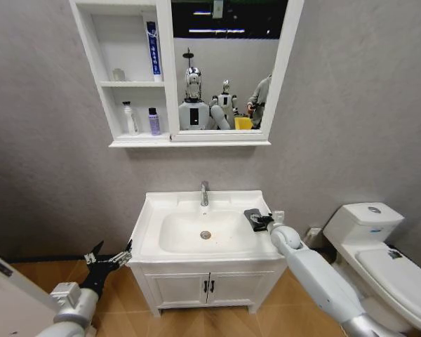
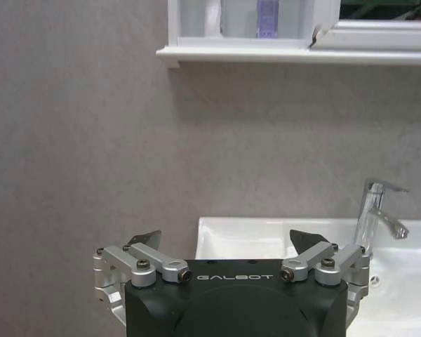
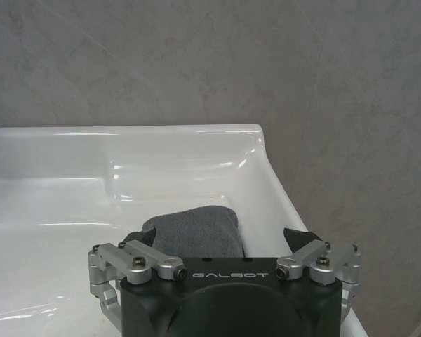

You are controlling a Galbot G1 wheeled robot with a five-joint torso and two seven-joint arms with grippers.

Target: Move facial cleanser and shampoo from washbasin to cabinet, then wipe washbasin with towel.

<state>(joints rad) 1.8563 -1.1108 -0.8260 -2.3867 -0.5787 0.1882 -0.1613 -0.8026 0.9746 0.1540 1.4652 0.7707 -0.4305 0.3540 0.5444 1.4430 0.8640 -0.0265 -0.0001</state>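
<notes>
So the towel [image 3: 195, 234] is a small dark grey folded cloth, kind of fuzzy, sitting on the right rim of the washbasin [image 1: 154, 210], just beside the oval bowl. The right gripper [image 1: 265, 220] is right over it with its fingers [image 3: 142, 239] spread wide on either side of the cloth, not pinching it. The basin itself is white ceramic with a chrome tap [image 1: 204, 194] at the back and a drain in the middle.

Up on the wall, the cabinet [image 1: 167, 70] has a blue and white tube on the top shelf, plus a white bottle and a purple bottle on the lower one.

The left gripper [image 1: 112, 256] hangs low by the basin's left front corner, fingers wide apart, holding nothing.
</notes>
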